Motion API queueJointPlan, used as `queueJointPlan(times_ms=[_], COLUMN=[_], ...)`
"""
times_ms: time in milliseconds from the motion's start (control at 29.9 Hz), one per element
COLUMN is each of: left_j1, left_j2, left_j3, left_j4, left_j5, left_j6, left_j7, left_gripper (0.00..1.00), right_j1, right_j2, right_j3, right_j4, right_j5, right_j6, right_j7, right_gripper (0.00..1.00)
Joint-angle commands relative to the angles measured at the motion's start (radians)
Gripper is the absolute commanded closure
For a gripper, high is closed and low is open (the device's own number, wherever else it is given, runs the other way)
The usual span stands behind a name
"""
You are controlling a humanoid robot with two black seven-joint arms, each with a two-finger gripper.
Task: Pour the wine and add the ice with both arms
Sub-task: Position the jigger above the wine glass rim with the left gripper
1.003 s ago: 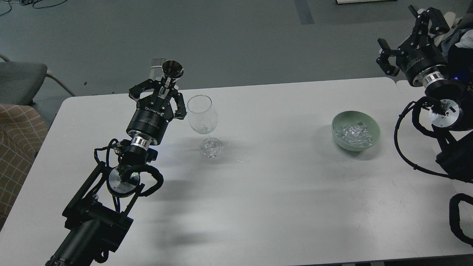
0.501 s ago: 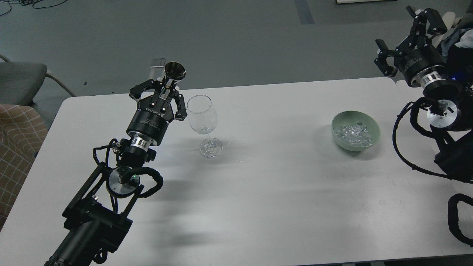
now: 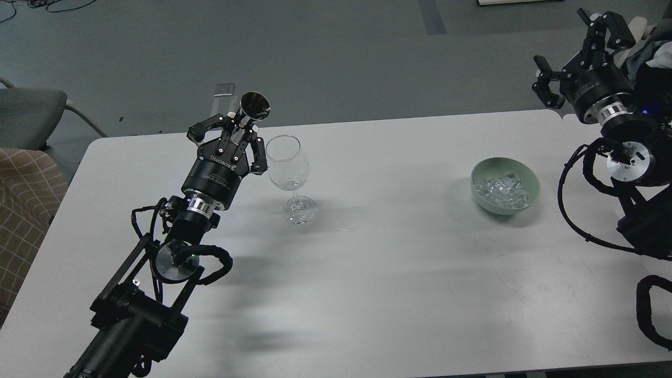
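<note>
My left gripper (image 3: 239, 128) is shut on a small metal measuring cup (image 3: 253, 106), held just left of and above the rim of a clear stemmed wine glass (image 3: 289, 170) that stands upright on the white table (image 3: 367, 262). The cup leans toward the glass. No wine is visible in cup or glass. A pale green bowl (image 3: 530, 197) at the right holds several ice chunks (image 3: 501, 189). My right gripper (image 3: 575, 52) is open and empty, raised beyond the table's far right corner.
A grey chair (image 3: 31, 113) and a checked cushion (image 3: 23, 210) stand left of the table. The right arm's forearm and cables (image 3: 635, 220) occupy the table's right edge. Grey floor lies beyond the far edge.
My left gripper has shifted slightly right and tilted the metal cup toward the glass. The right gripper stayed at the same height and now holds still.
</note>
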Motion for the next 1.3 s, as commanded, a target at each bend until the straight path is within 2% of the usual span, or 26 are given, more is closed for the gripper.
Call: queueJointPlan(times_ms=[0,1036,1270], left_j1=[-0.001,-0.015,-0.018], left_j2=[0.012,0.015,0.015], left_j3=[0.001,0.001,0.000], left_j4=[0.000,0.023,0.034], left_j5=[0.004,0.176,0.247], left_j6=[0.000,-0.006,-0.006], left_j7=[0.003,0.000,-0.024], left_gripper=[1.00,1.00,1.00], right_j1=[0.000,0.002,0.003], right_j2=[-0.001,-0.006,-0.003], right_j3=[0.000,0.003,0.005], right_j4=[-0.001,-0.003,-0.003], right_j5=[0.000,0.001,0.001], right_j6=[0.000,0.000,0.000], right_j7=[0.000,-0.002,-0.002], right_gripper=[0.00,0.00,0.00])
